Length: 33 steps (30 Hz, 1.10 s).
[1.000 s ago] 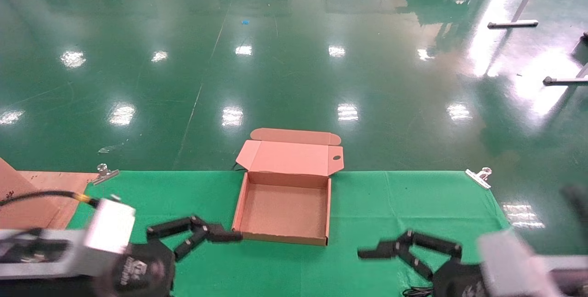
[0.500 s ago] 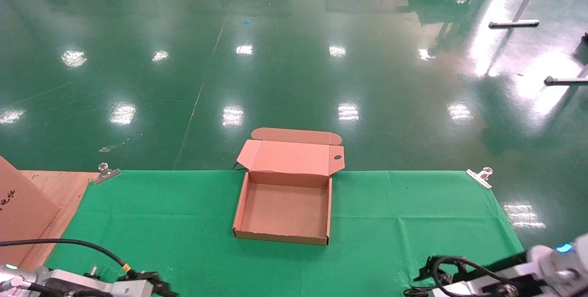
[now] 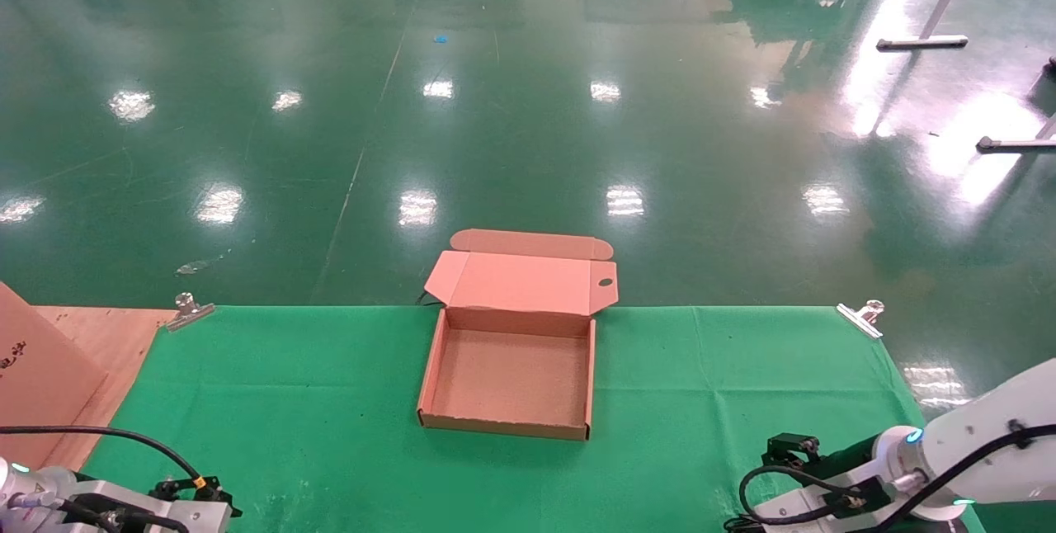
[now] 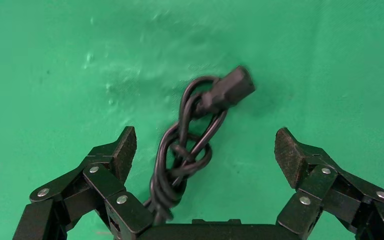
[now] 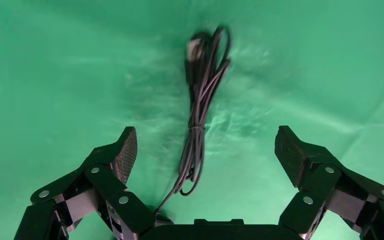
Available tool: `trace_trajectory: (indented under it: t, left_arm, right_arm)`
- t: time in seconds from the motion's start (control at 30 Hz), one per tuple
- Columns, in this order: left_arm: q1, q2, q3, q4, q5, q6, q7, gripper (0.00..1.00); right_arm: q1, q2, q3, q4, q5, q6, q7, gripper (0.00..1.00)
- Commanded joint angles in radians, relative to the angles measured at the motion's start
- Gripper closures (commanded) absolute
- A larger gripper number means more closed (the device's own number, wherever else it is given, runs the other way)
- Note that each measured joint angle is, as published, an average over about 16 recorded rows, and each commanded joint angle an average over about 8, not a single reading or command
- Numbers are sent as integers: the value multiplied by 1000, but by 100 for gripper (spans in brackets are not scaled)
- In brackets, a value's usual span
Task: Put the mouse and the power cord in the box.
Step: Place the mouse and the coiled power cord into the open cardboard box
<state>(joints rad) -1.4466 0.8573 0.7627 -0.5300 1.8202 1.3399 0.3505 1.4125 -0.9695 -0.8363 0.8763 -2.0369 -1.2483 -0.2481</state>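
We have pulled both arms back from beside the box (image 3: 510,376) to the near table edge, so each now hangs over its own pickup. Our left gripper (image 4: 205,155) is spread wide, the looped power cord (image 4: 190,145) lying on the green cloth (image 4: 55,75) between its fingers. Our right gripper (image 5: 205,155) is likewise spread, with a thin bundled wire (image 5: 202,110) between its fingers; the mouse itself is hidden. The box sits empty, lid open, well ahead of both.
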Motion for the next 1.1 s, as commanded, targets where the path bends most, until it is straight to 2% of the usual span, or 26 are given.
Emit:
trace_trajectory:
  t: [0.03,0.27,0.3,0.33,0.53,0.57,0.6,0.63,1.1]
  left_arm:
    - [-11,16,1,59,7,-22,33,0]
    - [-47,49,-7,211,1,-66,130,0]
    - [-51,53,-9,229,-2,-70,141,0]
    - [-54,57,-10,247,-4,-73,151,0]
    - [-72,80,-17,336,-14,-86,198,73]
    - [-75,83,-17,348,-14,-88,206,85]
    - [-78,86,-17,358,-15,-89,213,98]
    - [-82,88,-17,367,-15,-90,221,100]
    - [-117,103,-18,461,-14,-102,282,100]
  right_arm:
    - [1,-28,-13,-61,-31,38,-25,0]
    - [34,-98,-8,-253,-14,90,-119,0]
    - [39,-105,-6,-276,-10,95,-133,3]
    - [43,-112,-4,-299,-6,101,-146,11]
    - [68,-143,5,-412,15,125,-214,86]
    - [73,-147,7,-428,18,127,-224,96]
    - [77,-151,8,-442,20,129,-233,100]
    - [82,-155,9,-456,23,130,-242,100]
    - [126,-187,17,-568,44,115,-321,100]
